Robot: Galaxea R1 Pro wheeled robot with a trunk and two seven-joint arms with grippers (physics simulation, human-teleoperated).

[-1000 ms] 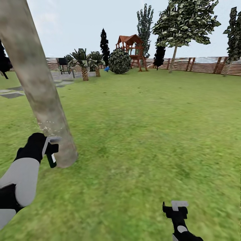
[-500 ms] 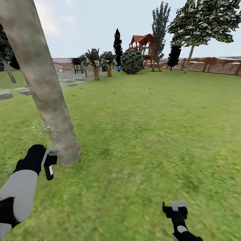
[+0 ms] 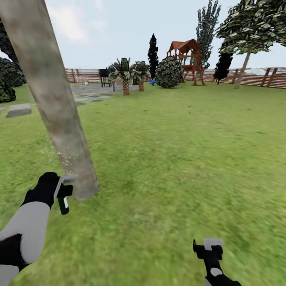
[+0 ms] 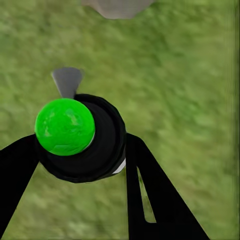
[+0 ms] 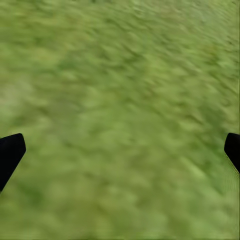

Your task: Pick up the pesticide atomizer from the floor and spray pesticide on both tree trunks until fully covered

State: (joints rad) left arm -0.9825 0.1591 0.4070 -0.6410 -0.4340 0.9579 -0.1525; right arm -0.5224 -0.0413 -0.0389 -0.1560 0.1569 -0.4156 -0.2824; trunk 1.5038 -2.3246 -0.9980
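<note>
Left gripper [image 3: 60, 190] was closed around the pesticide atomizer [image 3: 63, 203], low at the left of the head view. The bottle was dark, with a green part and a grey nozzle, and it hung a little below the fingers. In the left wrist view the atomizer [image 4: 80, 137] sat between the two black fingers [image 4: 150, 200], with its bright green cap toward the camera and the grey nozzle pointing at the base of the trunk. The nozzle was short of the tree trunk [image 3: 51, 99], with a clear gap between them.

That trunk was thick, grey-tan, and leaned across the left side of the head view, standing in the floor [image 3: 178, 159] of green grass. A faint cloud of white specks, the pesticide [image 3: 63, 155], lay on the lower trunk just above the nozzle.

Further back and toward the middle were grey stepping stones [image 3: 18, 112], two short palms [image 3: 126, 75], a round bush [image 3: 169, 72] and a wooden play tower [image 3: 186, 59], all before the slatted fence [image 3: 254, 77].

At the lower right, the right gripper [image 3: 208, 247] hovered over bare grass, well apart from the atomizer. In the right wrist view its fingertips [image 5: 10, 155] stood wide at the two edges, with nothing between them.
</note>
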